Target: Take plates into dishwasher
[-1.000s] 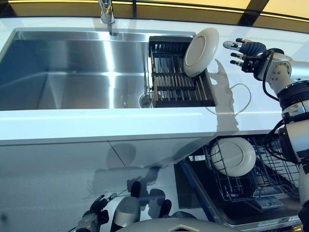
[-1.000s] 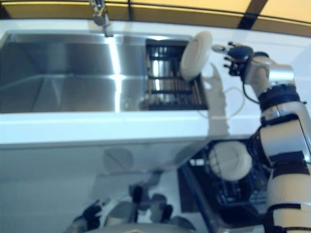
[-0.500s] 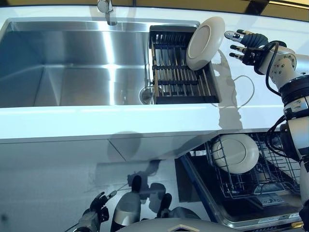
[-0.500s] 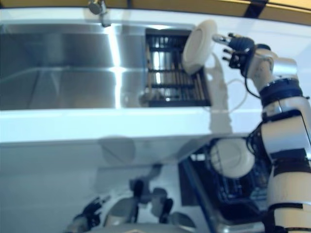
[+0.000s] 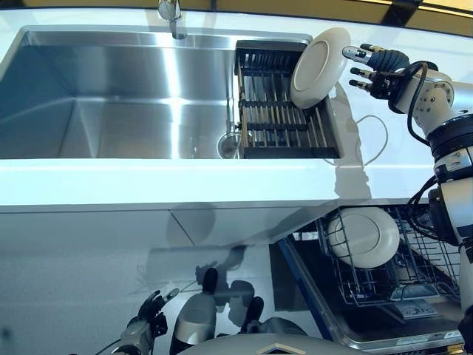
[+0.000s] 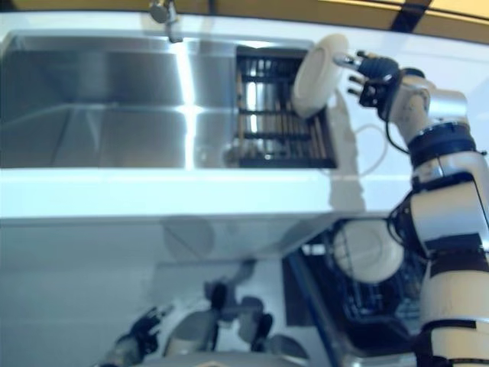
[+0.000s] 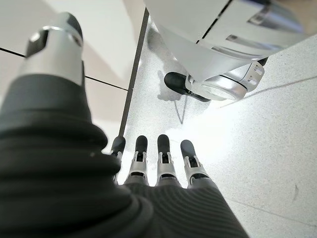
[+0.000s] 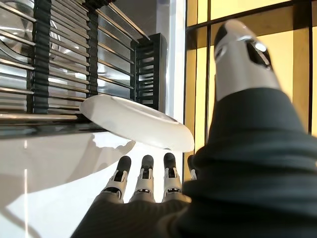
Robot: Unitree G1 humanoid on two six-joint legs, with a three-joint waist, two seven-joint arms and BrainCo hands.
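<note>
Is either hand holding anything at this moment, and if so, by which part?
Nothing is held. The right hand is open beside the plate leaning in the sink rack, fingers short of its rim. The left hand hangs open.

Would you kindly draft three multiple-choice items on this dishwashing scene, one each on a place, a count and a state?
1. Where does the plate near the right hand stand?
A. on the drying rack in the sink
B. on the floor
C. in the left hand

2. How many plates sit in the dishwasher basket?
A. none
B. one
C. three

3. How is the right hand?
A. shut on the plate
B. open, beside the plate
C. curled into a fist

Answers: 1 A, the plate leans at the rack's right end. 2 B, one dishwasher plate shows. 3 B, the fingers are straight, gripping nothing.
</note>
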